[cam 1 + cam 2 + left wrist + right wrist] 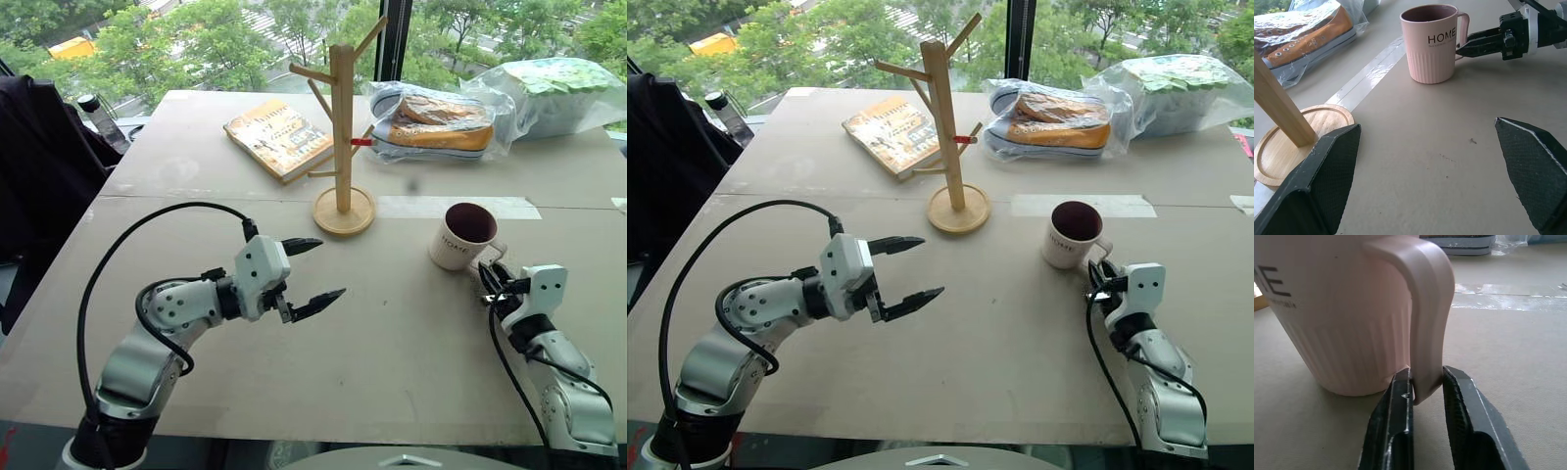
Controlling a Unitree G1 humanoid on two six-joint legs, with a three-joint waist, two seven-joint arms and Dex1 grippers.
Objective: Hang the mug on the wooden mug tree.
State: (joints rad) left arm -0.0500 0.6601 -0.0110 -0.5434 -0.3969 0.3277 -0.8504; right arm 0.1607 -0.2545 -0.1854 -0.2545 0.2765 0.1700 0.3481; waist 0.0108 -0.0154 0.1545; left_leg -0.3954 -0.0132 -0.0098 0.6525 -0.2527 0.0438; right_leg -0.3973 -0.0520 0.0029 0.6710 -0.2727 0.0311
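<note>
Mug (464,236), pale pink ceramic with dark maroon inside and "HOME" lettering, stands upright on the grey tabletop (392,333), right of centre, handle (1427,308) turned toward our right arm. We see the right gripper (1425,382) level with the tabletop; its two black fingers (1398,396) are pinched on the lower end of the loop handle, one finger on each side. Mug base is on the tabletop, not lifted.

Wooden mug tree (342,127), light upright post with slanted pegs on a round disc base, stands behind and to the left of the mug, well apart from it. A small red tag sits on one peg on its right side. No mug on any peg.

We have the left gripper (309,274) above the tabletop in front of the mug tree, pointing toward the mug, fingers (1327,181) spread wide, nothing between them.

Behind the tree: a yellow-brown book (278,137) lying flat to its left, a pair of blue-and-orange shoes in a clear plastic bag (436,122) to its right, and another plastic bag with green contents (558,93) further right. A strip of clear tape (456,207) runs along the tabletop seam just behind the mug.
</note>
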